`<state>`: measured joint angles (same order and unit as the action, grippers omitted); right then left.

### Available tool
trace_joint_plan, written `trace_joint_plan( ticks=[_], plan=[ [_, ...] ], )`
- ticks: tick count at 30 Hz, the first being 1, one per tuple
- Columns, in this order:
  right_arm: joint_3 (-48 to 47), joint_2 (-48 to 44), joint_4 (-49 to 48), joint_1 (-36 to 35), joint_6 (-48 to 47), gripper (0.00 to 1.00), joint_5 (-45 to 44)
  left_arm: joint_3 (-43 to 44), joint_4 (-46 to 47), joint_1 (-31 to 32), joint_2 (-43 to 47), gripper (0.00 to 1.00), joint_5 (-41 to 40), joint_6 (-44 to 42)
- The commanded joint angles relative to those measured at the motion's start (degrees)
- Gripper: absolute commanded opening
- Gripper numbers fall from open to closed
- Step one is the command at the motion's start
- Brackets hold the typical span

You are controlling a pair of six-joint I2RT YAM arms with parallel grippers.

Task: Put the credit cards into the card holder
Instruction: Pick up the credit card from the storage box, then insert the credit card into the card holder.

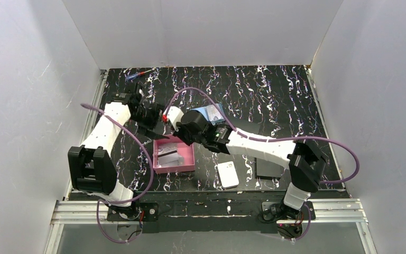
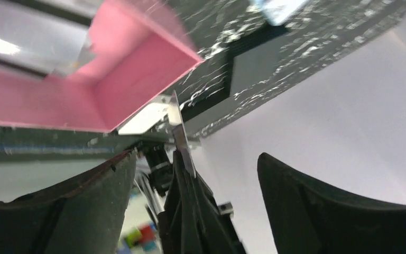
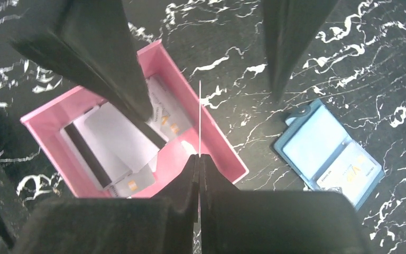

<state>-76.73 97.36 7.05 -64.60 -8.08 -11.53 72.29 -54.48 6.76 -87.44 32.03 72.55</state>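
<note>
Card at centre of the right wrist view, seen edge-on as a thin white line. Right gripper is pinched tight on its lower end. Left gripper is spread wide, one finger on either side of the card; contact cannot be judged. Behind the card, in the left half of the frame, lies the pink tray, with further cards overlapping inside it, one showing a dark stripe. The holder lies open at lower right on the marbled black table, apart from the tray. Its pale blue inside faces up, and a printed card sits in its lower-right pocket.
</note>
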Motion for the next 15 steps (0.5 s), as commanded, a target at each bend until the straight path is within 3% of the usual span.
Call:
trace_joint_plan(
  ticks=[1,5,8,10,12,15],
  plan=[
    [-1.61,-4.19,-4.68,9.19,9.64,0.01,1.81,11.08,1.28,-0.03,0.67,0.90,-12.63,-12.77],
    [-4.11,-1.84,1.59,24.39,24.40,0.01,18.93,10.61,13.29,-0.03,-0.11,0.93,-10.51,-23.63],
    [-3.48,2.86,0.48,34.30,29.20,0.01,35.76,8.45,24.27,0.90,-3.29,0.90,-1.51,-28.42],
    [-3.36,7.16,-2.47,39.42,33.32,0.01,46.67,10.61,26.91,2.87,-8.09,0.85,3.31,-32.23],
    [-4.47,11.00,-2.72,42.12,34.37,0.01,51.52,14.90,25.63,5.46,-14.23,0.78,5.42,-36.02],
    [-5.76,13.75,-1.74,43.86,32.91,0.01,51.81,20.31,25.13,8.80,-21.64,0.64,6.39,-39.42]
  ],
)
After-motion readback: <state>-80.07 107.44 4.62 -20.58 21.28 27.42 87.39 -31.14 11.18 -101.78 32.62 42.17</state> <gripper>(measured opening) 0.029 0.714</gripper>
